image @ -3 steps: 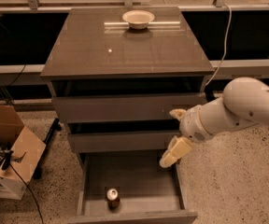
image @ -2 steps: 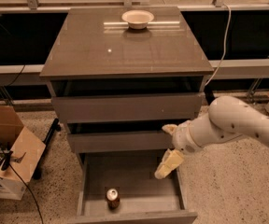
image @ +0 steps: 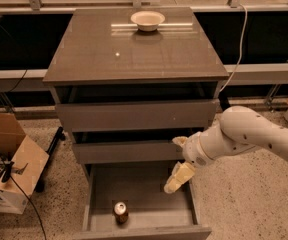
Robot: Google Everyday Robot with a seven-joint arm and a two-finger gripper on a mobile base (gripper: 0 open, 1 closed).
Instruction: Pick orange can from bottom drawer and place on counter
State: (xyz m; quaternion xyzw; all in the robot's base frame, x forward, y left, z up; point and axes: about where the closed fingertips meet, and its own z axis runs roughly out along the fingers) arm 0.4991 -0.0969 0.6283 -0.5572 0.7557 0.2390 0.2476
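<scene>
The orange can (image: 120, 212) stands upright near the front of the open bottom drawer (image: 145, 232), left of its middle. Its silver top faces up. My gripper (image: 178, 160) hangs over the drawer's right side, in front of the middle drawer, up and to the right of the can and apart from it. Its two yellowish fingers (image: 179, 178) are spread apart with nothing between them. The glossy counter (image: 134, 54) tops the cabinet above.
A white bowl (image: 147, 20) sits at the back of the counter. The top and middle drawers are slightly pulled out. An open cardboard box (image: 9, 164) with cables stands on the floor at left. A white cable (image: 241, 39) hangs at the right.
My arm and gripper have moved left and down, from beside the cabinet's right edge to over the right side of the open bottom drawer. The can has not moved.
</scene>
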